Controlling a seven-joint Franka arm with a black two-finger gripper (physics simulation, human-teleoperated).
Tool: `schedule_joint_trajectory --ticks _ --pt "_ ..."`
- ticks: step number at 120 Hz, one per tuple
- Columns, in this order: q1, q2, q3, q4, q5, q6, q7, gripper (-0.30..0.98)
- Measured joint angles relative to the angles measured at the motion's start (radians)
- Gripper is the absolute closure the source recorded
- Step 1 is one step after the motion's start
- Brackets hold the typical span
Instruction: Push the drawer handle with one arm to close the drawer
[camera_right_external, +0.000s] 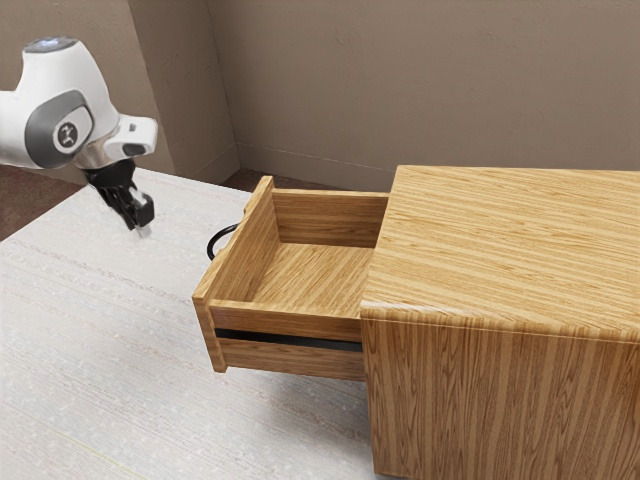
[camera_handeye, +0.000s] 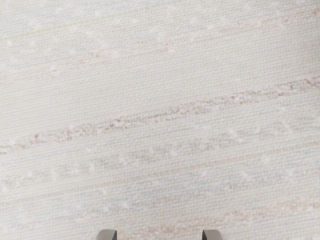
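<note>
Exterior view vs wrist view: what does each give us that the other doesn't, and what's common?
Exterior view: arm, wooden cabinet, its drawer standing open, black handle, brown wall.
Wrist view: close-up weave of the brownish stripes, and the gap between the gripper's fingertips.
Both: pale tabletop, gripper.

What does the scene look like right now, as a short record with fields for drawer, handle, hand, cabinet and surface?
drawer: wooden, pulled out
handle: black, curved, on the drawer's outer face
hand: open, apart from the handle, toward the exterior view's left
cabinet: wood-grained, right of the drawer in the exterior view
surface: pale, streaked
</note>
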Motion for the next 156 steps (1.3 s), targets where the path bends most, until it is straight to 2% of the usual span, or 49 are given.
schedule_joint_trajectory --ticks 12,21,30,53,74,88,107,117,135,156 --pt "-0.021 -0.007 0.032 -0.024 0.024 0.044 0.160 0.64" --pt "-0.016 -0.001 0.071 -0.033 -0.011 0.067 0.264 0.69" --pt "-0.040 0.002 0.082 -0.036 -0.018 0.091 0.377 0.72" --pt "-0.128 0.092 0.080 0.013 -0.040 0.127 0.696 0.77" --pt "-0.184 0.068 0.081 0.010 -0.081 0.129 0.933 0.78" --pt "-0.162 0.064 0.095 0.015 -0.157 0.062 1.072 0.78" --pt "-0.185 0.027 0.103 -0.007 -0.222 -0.018 1.223 0.78" --pt "-0.194 0.052 0.104 0.006 -0.259 -0.044 1.286 0.78" --pt "-0.195 0.066 0.103 0.047 -0.328 -0.069 1.360 0.79" --pt "-0.204 0.080 0.099 0.086 -0.369 -0.085 1.417 0.79"
